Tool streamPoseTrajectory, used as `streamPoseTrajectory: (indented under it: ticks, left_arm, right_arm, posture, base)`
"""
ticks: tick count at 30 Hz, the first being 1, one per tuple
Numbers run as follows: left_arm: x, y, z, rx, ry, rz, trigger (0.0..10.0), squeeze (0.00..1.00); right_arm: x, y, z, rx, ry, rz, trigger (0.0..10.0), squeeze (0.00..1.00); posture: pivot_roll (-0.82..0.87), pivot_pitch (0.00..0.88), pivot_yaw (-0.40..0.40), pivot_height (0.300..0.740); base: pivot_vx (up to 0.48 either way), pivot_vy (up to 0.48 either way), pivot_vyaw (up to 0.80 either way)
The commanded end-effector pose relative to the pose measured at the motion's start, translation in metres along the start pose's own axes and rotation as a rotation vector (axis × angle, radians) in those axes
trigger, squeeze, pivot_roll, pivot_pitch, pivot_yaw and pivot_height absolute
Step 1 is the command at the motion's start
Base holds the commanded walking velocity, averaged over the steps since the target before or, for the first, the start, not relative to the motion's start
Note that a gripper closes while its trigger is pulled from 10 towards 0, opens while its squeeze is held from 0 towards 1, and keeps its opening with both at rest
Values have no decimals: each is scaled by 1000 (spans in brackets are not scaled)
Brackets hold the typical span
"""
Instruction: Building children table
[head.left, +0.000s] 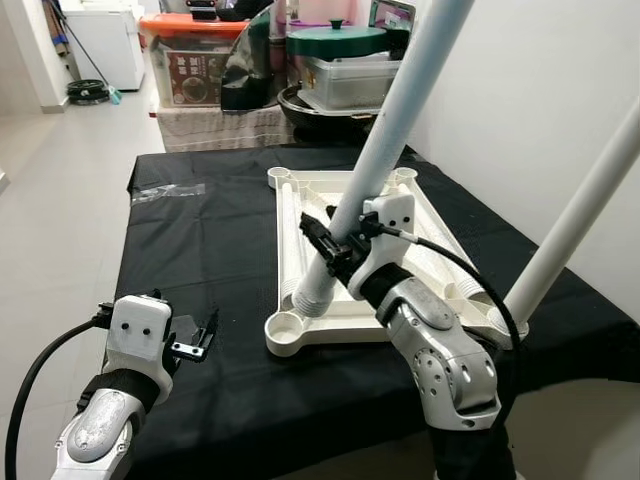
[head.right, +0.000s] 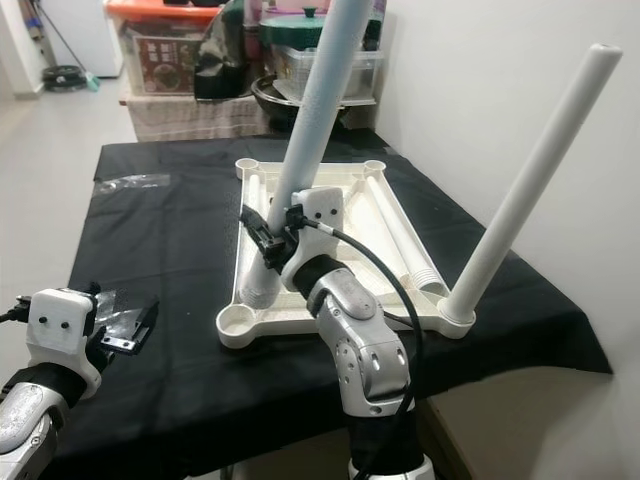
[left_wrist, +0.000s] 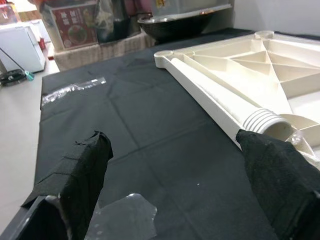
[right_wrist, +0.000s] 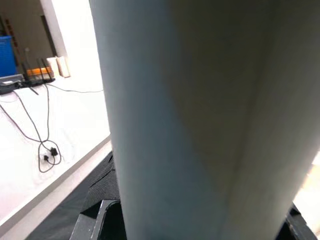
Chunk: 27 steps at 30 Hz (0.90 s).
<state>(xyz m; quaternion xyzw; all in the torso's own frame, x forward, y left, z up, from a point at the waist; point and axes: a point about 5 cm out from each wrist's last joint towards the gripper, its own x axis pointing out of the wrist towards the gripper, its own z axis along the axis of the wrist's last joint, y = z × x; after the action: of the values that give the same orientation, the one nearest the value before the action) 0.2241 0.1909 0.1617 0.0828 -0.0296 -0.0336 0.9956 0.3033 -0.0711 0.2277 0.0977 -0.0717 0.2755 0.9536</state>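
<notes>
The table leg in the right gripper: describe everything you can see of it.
The table leg is a long, smooth, white plastic-looking tube with a ribbed collar at its lower end. It leans away from the robot and to its right, ribbed end down in the air above the upturned cream tabletop near the near-left corner socket. The right gripper is shut around its lower part, just above the ribs. Its top runs out of the frame.

Home storeroom: white freezer (head.left: 105, 38), lidded storage bins (head.left: 190, 60), stacked cookware (head.left: 335, 45) behind.
</notes>
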Motion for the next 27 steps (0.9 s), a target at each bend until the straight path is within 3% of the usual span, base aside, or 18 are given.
streamPoseTrajectory:
  ticks: [1, 11, 21, 27]
  left_arm:
    - [-2, 8, -14, 17, 64, 25, 10000, 0]
    - [-2, 18, -17, 20, 75, 41, 10000, 0]
    - [2, 9, -19, 8, 71, 4, 10000, 0]
    - [4, 10, -18, 31, 55, 11, 10000, 0]
  right_arm:
    - [2, 0, 1, -14, -11, -1, 10000, 0]
    - [4, 0, -1, -16, -5, 16, 10000, 0]
    - [7, 0, -4, -1, 13, 5, 10000, 0]
    - [6, 1, -4, -18, 8, 21, 10000, 0]
  posture:
    - [71, 0, -64, 740]
    - [80, 0, -70, 740]
    - [71, 0, -65, 740]
    - [67, 0, -62, 740]
  base:
    - [0, 0, 0]
    - [0, 0, 0]
    - [0, 435, -365]
    - [0, 44, 0]
